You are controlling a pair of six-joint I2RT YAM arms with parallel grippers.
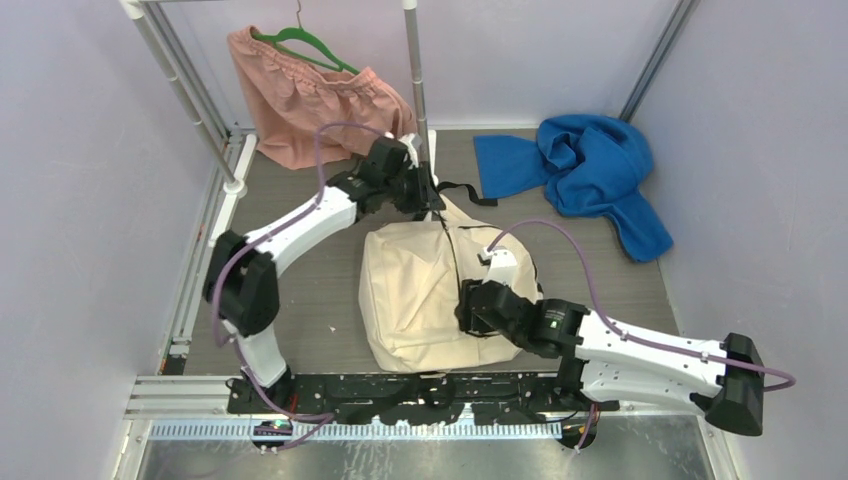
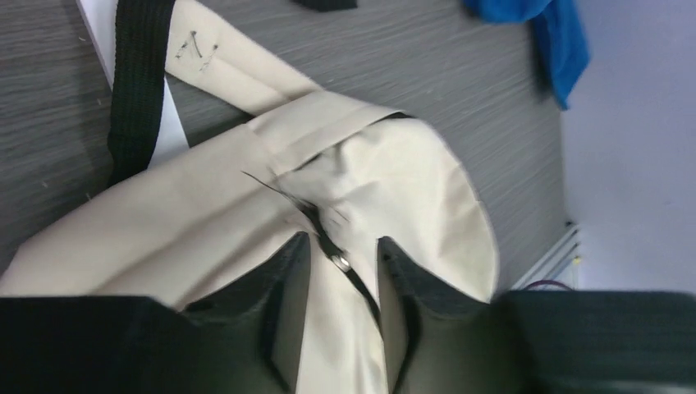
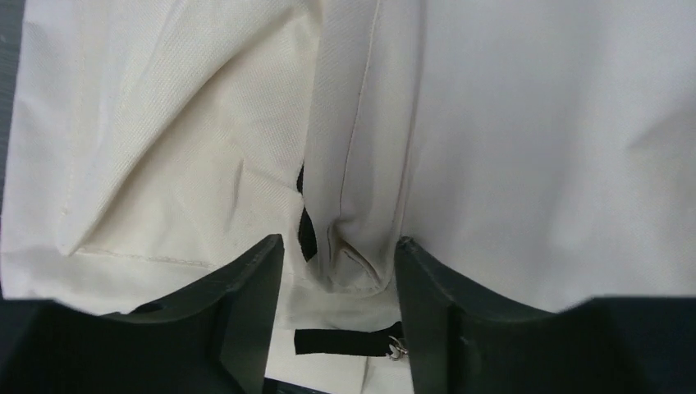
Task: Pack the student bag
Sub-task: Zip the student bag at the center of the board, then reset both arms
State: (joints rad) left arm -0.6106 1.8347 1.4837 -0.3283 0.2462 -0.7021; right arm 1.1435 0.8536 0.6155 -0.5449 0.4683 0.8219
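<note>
Student bag [image 1: 420, 290] sitting plump on the bench [image 1: 300, 330], filling apparently done.
You are holding both claws part-open, gripping nothing: left claw [image 2: 343, 243] straddling the zipper pull [image 2: 342, 263], right claw [image 3: 339, 243] straddling a fabric fold [image 3: 361, 254]; zipping shut is probably done.

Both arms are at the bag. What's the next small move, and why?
Probably draw the left gripper back from the metal zipper pull: it lies between the open fingers on the student bag. The right gripper stands open around a fabric fold, so neither holds anything now.
</note>
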